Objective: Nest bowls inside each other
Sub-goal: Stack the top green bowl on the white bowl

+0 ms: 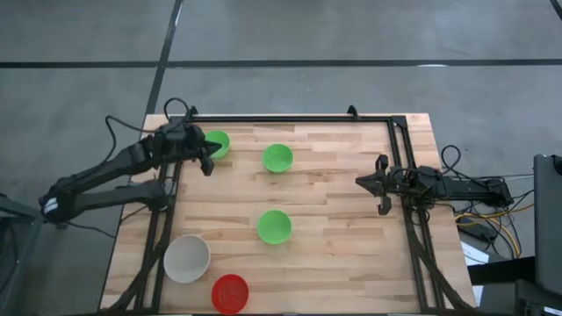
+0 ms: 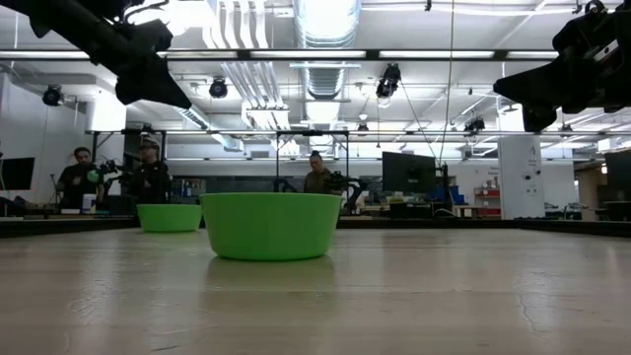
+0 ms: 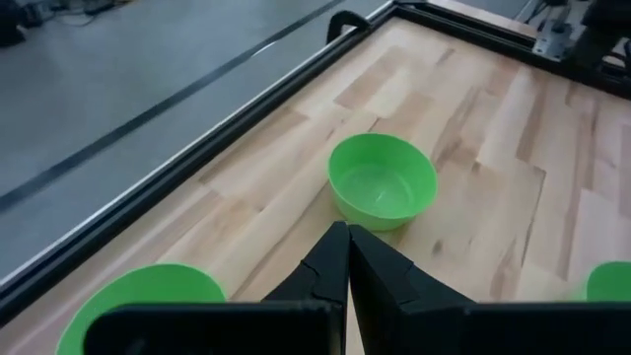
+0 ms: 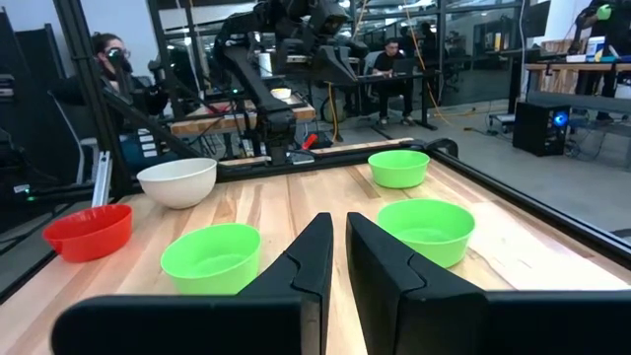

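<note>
Three green bowls stand upright on their bases on the wooden table: one at the far left (image 1: 219, 143), one far of centre (image 1: 277, 158), one mid-table (image 1: 274, 226). A pale white bowl (image 1: 187, 258) and a red bowl (image 1: 230, 293) stand at the near left. My left gripper (image 3: 347, 231) hangs shut above the table beside the far-left green bowl (image 3: 138, 301) and points at the far-centre bowl (image 3: 383, 180). My right gripper (image 4: 340, 225) waits at the table's right edge, with only a thin slit between its fingers and nothing in it.
A black metal frame (image 1: 290, 118) runs along the table's far edge and down both sides. Bare wood lies between the bowls and my right gripper (image 1: 360, 183). People sit at desks in the room beyond the table (image 2: 148, 177).
</note>
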